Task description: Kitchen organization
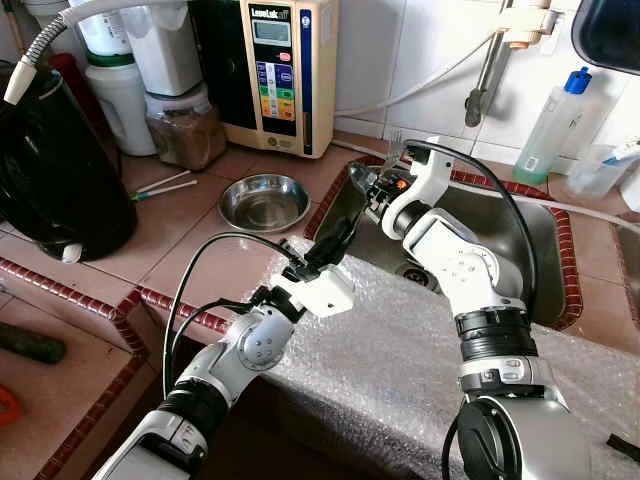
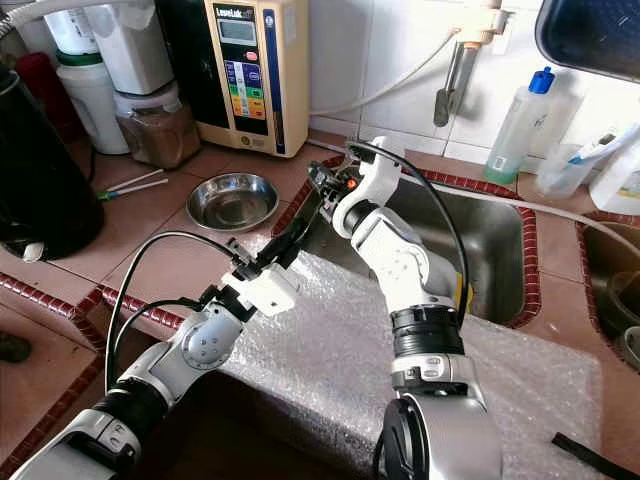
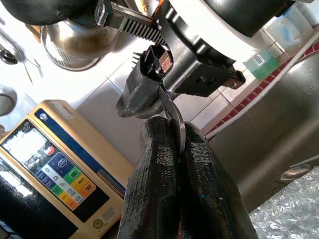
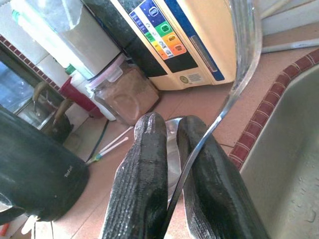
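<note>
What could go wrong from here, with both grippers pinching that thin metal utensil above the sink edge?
1. The left gripper and right gripper both clamp one thin metal utensil; if they pull apart, it could bend or slip.
2. It hangs over the sink edge, so a slip would likely drop it into the basin.
3. The steel bowl sits close beside the arms; a sideways swing might knock it.

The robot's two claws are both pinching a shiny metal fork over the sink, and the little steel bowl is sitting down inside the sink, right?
Almost. The left claw and right claw do both pinch the fork by the sink. But the steel bowl isn't in the sink: the left eye view shows it on the tiled counter beside it.
</note>
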`<state>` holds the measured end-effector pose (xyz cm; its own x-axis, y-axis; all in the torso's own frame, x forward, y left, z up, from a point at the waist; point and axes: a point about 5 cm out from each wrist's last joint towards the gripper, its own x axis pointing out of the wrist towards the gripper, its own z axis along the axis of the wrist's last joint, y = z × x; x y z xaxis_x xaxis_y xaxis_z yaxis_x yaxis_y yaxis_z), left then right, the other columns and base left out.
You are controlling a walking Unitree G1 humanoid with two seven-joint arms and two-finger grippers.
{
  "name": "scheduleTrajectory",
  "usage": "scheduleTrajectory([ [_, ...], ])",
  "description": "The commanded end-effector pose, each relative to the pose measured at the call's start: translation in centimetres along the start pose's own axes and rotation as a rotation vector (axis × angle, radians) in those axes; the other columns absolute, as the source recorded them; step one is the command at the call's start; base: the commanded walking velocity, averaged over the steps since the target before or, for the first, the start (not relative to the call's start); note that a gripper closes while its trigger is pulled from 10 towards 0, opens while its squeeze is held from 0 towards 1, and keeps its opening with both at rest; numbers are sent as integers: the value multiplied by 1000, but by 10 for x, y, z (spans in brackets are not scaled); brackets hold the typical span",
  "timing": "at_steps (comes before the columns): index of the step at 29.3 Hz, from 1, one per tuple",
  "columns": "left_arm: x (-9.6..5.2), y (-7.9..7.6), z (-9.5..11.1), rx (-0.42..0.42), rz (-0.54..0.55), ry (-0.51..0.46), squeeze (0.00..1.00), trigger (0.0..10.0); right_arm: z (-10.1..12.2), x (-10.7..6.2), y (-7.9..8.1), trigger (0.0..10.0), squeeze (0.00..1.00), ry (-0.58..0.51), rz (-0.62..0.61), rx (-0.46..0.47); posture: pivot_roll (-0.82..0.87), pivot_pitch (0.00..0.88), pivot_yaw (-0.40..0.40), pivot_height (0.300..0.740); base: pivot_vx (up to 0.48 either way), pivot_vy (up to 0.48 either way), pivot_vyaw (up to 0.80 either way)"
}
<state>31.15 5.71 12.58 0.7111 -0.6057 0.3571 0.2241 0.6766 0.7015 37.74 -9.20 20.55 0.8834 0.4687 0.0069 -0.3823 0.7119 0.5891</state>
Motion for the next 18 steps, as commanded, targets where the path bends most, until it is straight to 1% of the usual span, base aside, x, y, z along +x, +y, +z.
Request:
scheduleTrajectory([
  [1,-3,9,-4,12,48,15,0,0,11,-5,-14,0,0,-32,-79,-24,-41,0,7,740,0,0,0],
  [9,-4,9,-6,10,59,30,0,0,12,-5,-16,0,0,-35,-91,-32,-43,0,4,740,0,0,0],
  [10,-4,9,-6,-5,58,34,659,5020,12,-5,-16,0,0,-36,-93,-33,-43,0,3,740,0,0,0],
  [11,-4,8,-6,-32,51,35,659,5020,13,-5,-16,0,0,-41,-98,-42,-43,0,3,740,0,0,0],
  [12,-4,7,-6,-54,49,35,1000,10000,13,-5,-17,0,0,-44,-102,-50,-43,0,3,740,0,0,0],
  [13,-5,6,-6,-84,45,37,1000,10000,13,-5,-17,0,0,-45,-104,-54,-43,0,3,740,0,0,0],
  [14,-5,6,-6,-84,45,37,1000,10000,13,-5,-17,0,0,-45,-104,-54,-43,0,3,740,0,0,0],
  [16,-5,6,-5,-124,48,29,1000,10000,13,-5,-17,0,0,-47,-106,-54,-41,0,3,740,0,0,0],
  [18,-4,6,-3,-126,49,21,1000,10000,12,-5,-17,0,0,-49,-109,-59,-40,0,3,740,0,0,0],
])
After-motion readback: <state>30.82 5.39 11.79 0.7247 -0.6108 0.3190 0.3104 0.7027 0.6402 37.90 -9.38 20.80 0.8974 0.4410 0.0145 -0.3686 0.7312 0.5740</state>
